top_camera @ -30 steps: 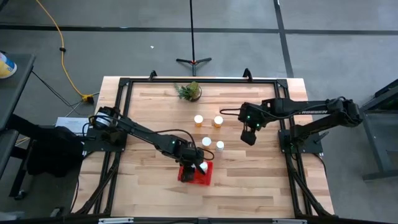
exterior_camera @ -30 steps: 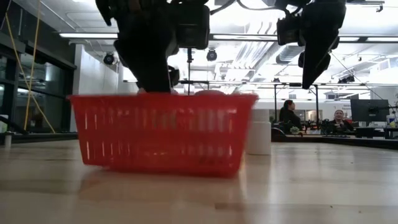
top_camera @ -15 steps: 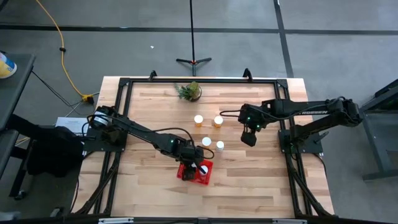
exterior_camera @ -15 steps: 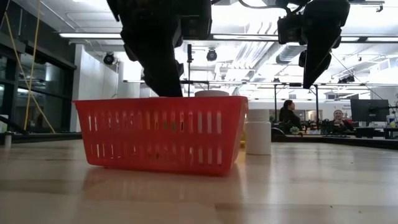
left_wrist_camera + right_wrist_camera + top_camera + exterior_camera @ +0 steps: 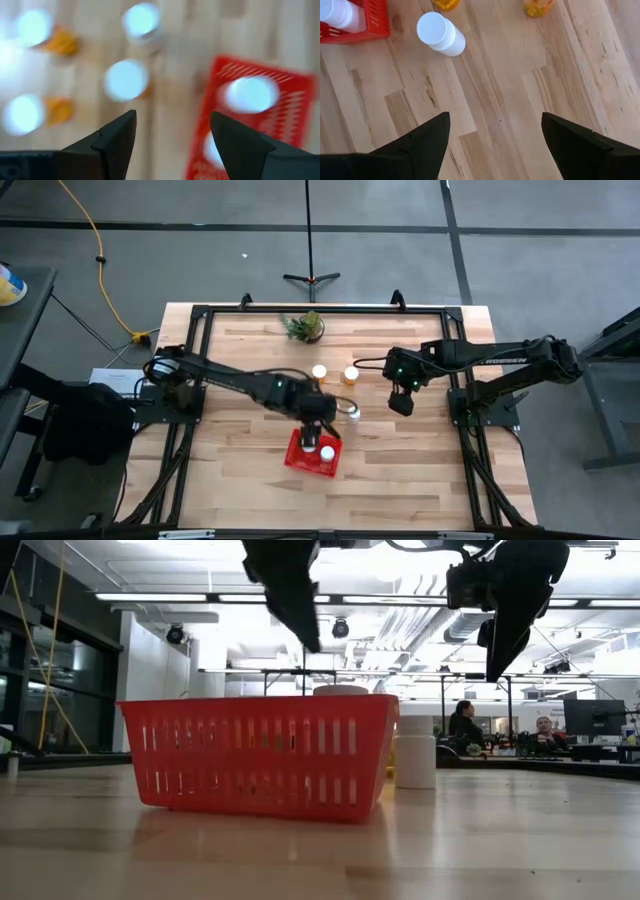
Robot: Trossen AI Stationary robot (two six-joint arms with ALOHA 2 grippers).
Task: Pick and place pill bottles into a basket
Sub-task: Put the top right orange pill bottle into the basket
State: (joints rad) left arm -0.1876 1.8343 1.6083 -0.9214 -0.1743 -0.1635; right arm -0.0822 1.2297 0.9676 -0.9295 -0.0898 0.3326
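The red basket (image 5: 310,452) lies near the table's middle front and holds two upright white-capped pill bottles (image 5: 308,442) (image 5: 327,452). Several more bottles stand on the table beyond it: two orange ones (image 5: 319,372) (image 5: 350,375) and two white-looking ones (image 5: 351,411). My left gripper (image 5: 322,412) is open and empty, in the air above the table just beyond the basket's far edge. Its wrist view (image 5: 172,135) is blurred and shows the basket (image 5: 280,130) and the loose bottles. My right gripper (image 5: 400,402) hangs open and empty to the right of the bottles.
A small green potted plant (image 5: 305,327) stands at the far edge. The black frame (image 5: 190,380) runs around the table. There is bare wood to the left and right of the basket (image 5: 265,755). People sit in the room behind the table (image 5: 465,725).
My left gripper has risen out of the basket and gone toward the far edge, still short of the loose bottles. A bottle's white cap now shows in the basket where the gripper was. The basket has slid a little on the table.
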